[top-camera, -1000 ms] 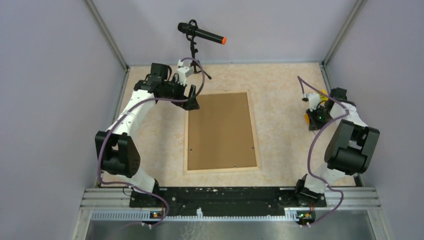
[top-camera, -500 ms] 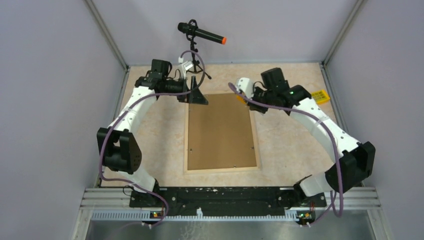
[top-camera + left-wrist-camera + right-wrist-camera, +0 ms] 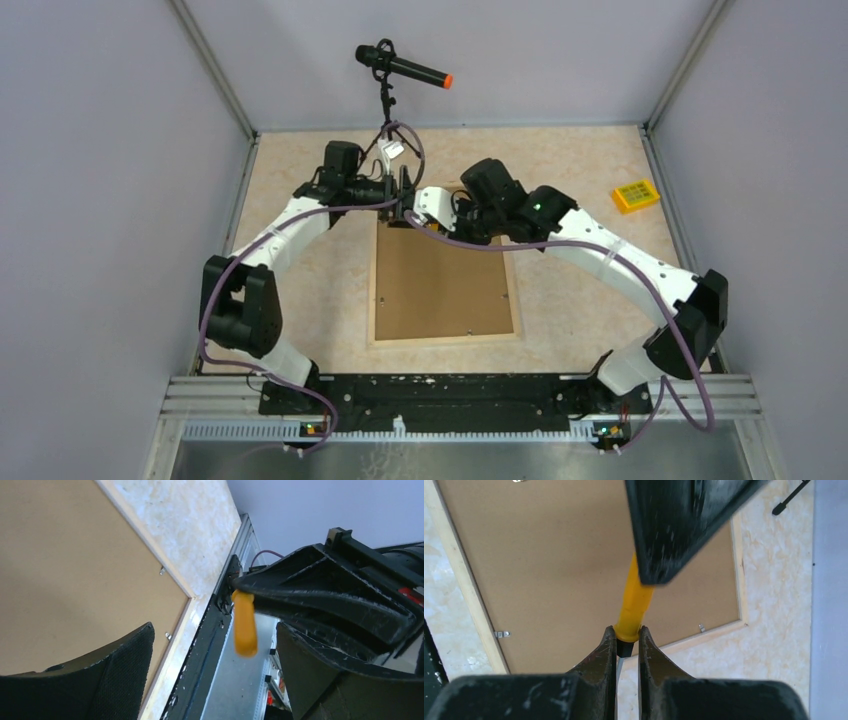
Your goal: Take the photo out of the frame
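Brown hardboard back upward, the frame [image 3: 440, 280] lies on the worktop [image 3: 570, 180], photo hidden beneath; the right end effector [image 3: 628, 642] clamps a yellow tool [image 3: 633, 597] between the spread fingers [image 3: 125, 675] of the left end effector [image 3: 402, 207]; a mistimed release could drop it.

The far edge of the frame [image 3: 443, 290] is covered in the top view by the two grippers above it; its front is turned down, so the photo is hidden; in both wrist views the brown back is cut off by the picture's edges. The far end of the yellow handle [image 3: 633, 602] is hidden behind a blurred finger [image 3: 674, 525] of the left gripper [image 3: 403, 207]; its shaft is almost wholly covered by the fingers [image 3: 599, 665] of the right gripper [image 3: 627, 637]; the kind of tool cannot be told; the markings on the yellow block [image 3: 636, 195] are too small to be read.
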`<state>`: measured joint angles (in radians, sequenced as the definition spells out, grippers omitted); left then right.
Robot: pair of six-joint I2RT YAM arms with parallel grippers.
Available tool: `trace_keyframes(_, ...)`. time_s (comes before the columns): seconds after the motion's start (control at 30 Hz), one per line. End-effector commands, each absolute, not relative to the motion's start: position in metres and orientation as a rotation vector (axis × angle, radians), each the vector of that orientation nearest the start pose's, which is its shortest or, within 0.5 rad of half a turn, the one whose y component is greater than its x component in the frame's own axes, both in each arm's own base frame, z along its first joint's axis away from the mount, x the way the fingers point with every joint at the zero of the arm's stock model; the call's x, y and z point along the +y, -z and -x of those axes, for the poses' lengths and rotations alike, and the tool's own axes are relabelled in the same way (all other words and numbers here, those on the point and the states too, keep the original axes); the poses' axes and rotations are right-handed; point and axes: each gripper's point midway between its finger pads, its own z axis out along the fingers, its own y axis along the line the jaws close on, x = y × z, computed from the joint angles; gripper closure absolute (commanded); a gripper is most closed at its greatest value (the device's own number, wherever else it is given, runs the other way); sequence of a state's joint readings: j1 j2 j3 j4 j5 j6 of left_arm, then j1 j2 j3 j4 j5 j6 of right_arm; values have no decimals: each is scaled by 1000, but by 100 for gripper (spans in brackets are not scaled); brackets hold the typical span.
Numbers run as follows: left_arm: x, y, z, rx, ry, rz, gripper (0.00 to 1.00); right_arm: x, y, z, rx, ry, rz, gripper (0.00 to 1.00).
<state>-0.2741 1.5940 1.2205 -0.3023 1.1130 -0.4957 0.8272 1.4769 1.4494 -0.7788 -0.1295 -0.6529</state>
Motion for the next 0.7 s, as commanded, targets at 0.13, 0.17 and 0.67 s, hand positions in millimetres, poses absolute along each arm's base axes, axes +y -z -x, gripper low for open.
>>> trace_keyframes(0.13, -284, -251, -272, 2105, 1776, -574, 27, 321, -253, -268, 1652, -306, 1593, 100)
trace_keyframes(0.17, -285, -249, -270, 2110, 1789, -574, 31, 322, -253, -267, 1649, -305, 1591, 100)
trace_keyframes(0.67, -289, -247, -261, 2086, 1917, -555, 89, 329, -254, -265, 1605, -305, 1561, 100)
